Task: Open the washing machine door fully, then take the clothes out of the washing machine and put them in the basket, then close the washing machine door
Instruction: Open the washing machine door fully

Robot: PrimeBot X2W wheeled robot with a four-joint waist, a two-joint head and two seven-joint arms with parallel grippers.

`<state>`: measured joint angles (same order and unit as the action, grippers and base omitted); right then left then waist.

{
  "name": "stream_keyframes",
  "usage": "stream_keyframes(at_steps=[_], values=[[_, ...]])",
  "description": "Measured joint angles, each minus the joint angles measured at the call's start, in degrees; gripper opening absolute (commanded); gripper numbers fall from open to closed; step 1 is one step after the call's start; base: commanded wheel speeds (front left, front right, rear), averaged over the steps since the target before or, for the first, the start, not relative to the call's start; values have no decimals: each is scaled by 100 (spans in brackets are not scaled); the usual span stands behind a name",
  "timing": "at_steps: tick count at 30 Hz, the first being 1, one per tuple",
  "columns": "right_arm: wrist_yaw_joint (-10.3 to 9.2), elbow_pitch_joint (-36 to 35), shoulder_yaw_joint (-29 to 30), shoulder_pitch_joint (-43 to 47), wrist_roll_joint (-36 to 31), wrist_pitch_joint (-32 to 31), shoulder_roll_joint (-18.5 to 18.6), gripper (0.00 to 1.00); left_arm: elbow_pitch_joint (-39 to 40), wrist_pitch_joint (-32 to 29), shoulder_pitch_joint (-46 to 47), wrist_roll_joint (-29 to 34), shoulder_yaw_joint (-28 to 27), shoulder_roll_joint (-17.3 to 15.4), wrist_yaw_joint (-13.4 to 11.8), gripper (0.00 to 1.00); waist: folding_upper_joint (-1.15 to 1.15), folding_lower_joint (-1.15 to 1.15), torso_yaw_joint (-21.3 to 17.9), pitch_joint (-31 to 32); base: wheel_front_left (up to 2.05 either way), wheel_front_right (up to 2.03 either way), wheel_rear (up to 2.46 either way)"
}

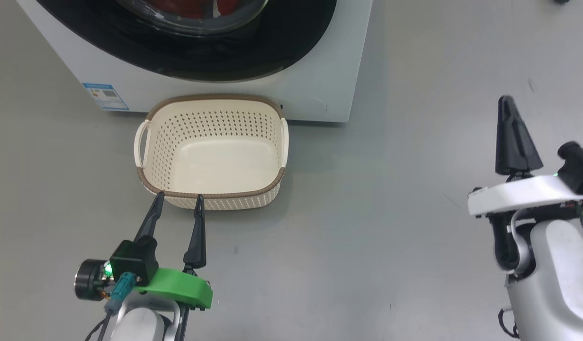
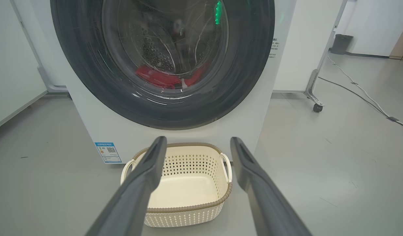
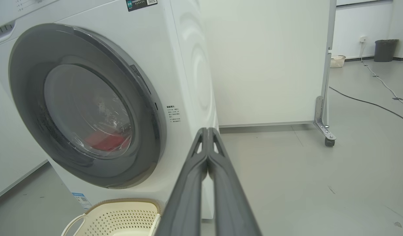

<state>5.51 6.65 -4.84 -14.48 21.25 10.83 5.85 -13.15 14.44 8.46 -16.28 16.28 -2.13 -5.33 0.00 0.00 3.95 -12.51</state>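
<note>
A big white front-loading washing machine [image 1: 319, 94] stands on a grey floor [image 1: 390, 213]; its large round door with a glossy black rim and clear glass bowl [image 2: 86, 82] lies flush against the front, so the first step, opening it, is not yet done; bright red clothes with white trim [image 2: 155, 77] sit low in the steel drum behind the glass; a small cream perforated plastic basket with a brown woven-look rim [image 1: 215, 98] stands empty on the floor just in front of the machine, below the door. The left gripper [image 1: 180, 195] has its two long dark fingers spread wide, tips at the basket's near rim, aimed at the bottom edge of the door beyond. The right gripper [image 1: 507, 100] has its fingers pressed together on nothing; it hovers well to the right of the basket. From those fingers the door lies far and to the left; its right edge, where a dark slot looks like a pull recess, is the closer side, so the right arm seems better placed to hook it open.
</note>
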Motion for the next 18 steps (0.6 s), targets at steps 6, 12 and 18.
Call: stream_keyframes(at_steps=[6, 12, 18], values=[[48, -167, 186, -835, 428, -409, 107, 0, 254, 0, 278, -133, 57, 0, -1, 100, 0, 0, 131, -448, 0, 0, 0], [51, -285, 386, -1815, 831, -868, 281, 0, 456, 1, 581, -222, 237, 4, 2, 100, 0, 0, 308, -905, 0, 0, 0], [89, -209, 653, -2803, 1771, -1451, 96, 0, 519, 1, 783, -237, 307, 5, 2, 100, 0, 0, 546, -1421, 0, 0, 0]])
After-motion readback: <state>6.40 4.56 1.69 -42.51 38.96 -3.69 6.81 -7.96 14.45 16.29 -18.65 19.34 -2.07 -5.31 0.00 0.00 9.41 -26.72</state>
